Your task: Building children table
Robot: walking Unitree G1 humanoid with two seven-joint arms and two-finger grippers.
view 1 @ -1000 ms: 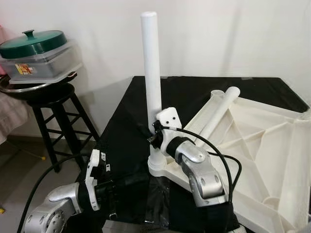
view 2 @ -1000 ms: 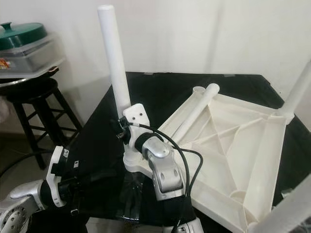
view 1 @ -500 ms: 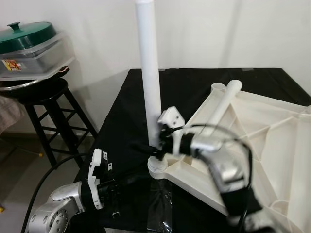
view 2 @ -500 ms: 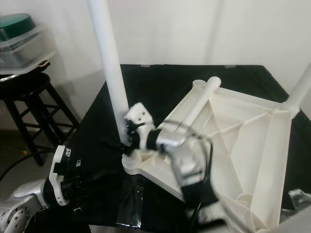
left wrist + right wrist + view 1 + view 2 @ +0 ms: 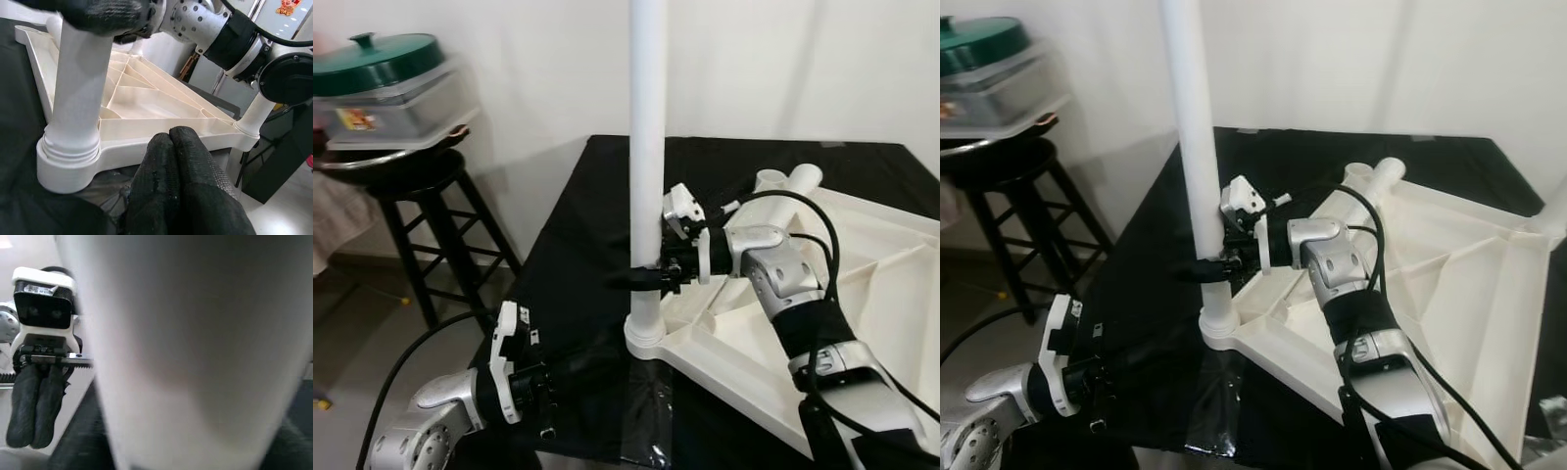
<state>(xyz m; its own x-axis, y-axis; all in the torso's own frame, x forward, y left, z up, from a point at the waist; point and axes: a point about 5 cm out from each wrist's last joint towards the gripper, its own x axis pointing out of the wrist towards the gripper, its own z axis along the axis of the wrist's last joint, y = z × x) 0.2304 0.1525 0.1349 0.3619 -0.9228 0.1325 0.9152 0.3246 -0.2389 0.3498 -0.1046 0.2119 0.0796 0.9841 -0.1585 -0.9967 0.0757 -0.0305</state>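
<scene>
An upturned white plastic tabletop (image 5: 891, 284) lies on a black-covered table. A white leg (image 5: 647, 147) stands upright in its near corner socket (image 5: 645, 338). My right gripper (image 5: 631, 278) is shut on this leg a little above the socket, reaching in from the right. My left gripper (image 5: 170, 133) is shut on nothing and hovers by the table's front left, pointing to the right of the socket, just short of it. In the right wrist view the leg (image 5: 195, 347) is very close, with the left gripper (image 5: 36, 416) beyond it. A second leg (image 5: 1386, 171) lies on the tabletop.
A black stool (image 5: 421, 196) stands left of the table, bearing a metal tray, a clear container and a green lid (image 5: 377, 76). Crinkled clear plastic (image 5: 641, 421) hangs at the table's front edge. Another leg (image 5: 1555, 211) rises at the far right. A white wall is behind.
The camera has shifted. My right arm has swung out to the right while keeping its hold, and the leg now stands straighter in the socket. The left gripper has stayed put.
</scene>
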